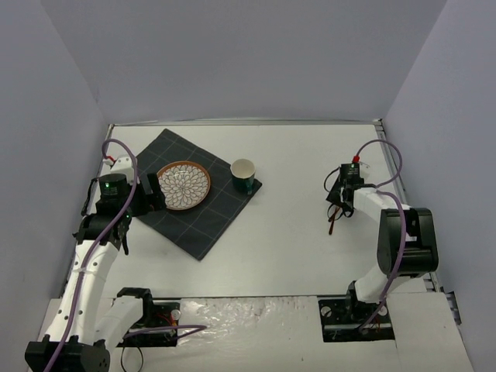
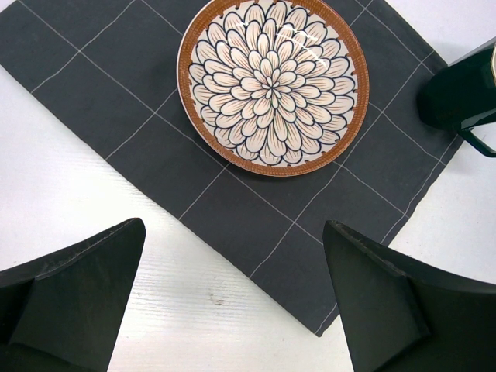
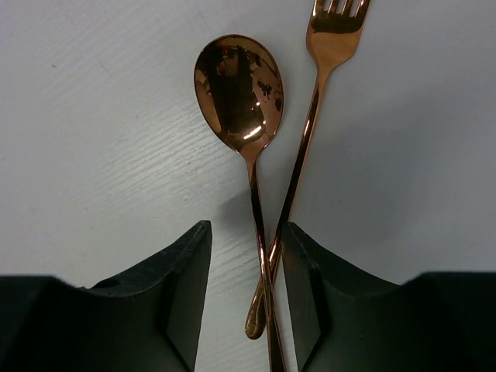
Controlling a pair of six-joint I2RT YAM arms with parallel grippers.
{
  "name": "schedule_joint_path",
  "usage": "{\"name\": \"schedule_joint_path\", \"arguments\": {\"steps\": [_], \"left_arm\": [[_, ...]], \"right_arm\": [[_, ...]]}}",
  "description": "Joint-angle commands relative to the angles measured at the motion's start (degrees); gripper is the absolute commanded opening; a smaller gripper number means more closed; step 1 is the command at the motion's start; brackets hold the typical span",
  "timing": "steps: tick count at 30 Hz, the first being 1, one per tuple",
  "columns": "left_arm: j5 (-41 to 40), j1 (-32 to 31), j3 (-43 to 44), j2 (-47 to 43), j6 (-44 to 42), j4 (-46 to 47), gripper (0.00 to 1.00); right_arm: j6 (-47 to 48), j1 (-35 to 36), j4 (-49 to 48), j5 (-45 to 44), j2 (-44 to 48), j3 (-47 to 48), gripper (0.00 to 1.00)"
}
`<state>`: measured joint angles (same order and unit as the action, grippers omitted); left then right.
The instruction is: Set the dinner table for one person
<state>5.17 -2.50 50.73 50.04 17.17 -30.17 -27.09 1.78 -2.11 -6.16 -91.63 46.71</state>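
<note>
Fork tines cropped (top edge), spoon crossing it within right gripper

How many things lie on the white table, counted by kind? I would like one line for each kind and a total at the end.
Mat: 1
Plate: 1
Cup: 1
Spoon: 1
Fork: 1
Total: 5
</note>
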Motion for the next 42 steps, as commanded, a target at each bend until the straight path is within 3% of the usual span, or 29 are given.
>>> {"name": "schedule_joint_path", "arguments": {"steps": [1,15,21,25,36,42], "left_arm": [[0.72,0.1,1.65,-0.21,0.26,2.4,0.97],[0.9,0.07,1.65,-0.32,0.23,2.31,0.97],[1.07,0.13,1.65,-0.47,0.32,2.4,0.97],[1.16,0.06,1.65,-0.56,0.23,2.42,0.97],[1.23,0.04,1.65,-0.73,0.23,2.49,0.97],[1.25,0.08,1.65,-0.82,0.32,2.4,0.97]], "right_arm": [[0.31,-0.63,-1.38,0.3,-1.63,3.54,0.36],[0.35,-0.64,-2.05,-0.54,-4.48,3.91,0.24],[-0.07,-0.64,-2.03,-0.69,-4.43,2.86,0.14],[-0.25,-0.45,-1.8,-0.52,-3.63,2.59,0.0],[-1.26,3.92,2.16,0.03,7.16,4.1,0.0],[-6.74,14.07,6.04,-0.43,15.0,7.41,0.0]]}}
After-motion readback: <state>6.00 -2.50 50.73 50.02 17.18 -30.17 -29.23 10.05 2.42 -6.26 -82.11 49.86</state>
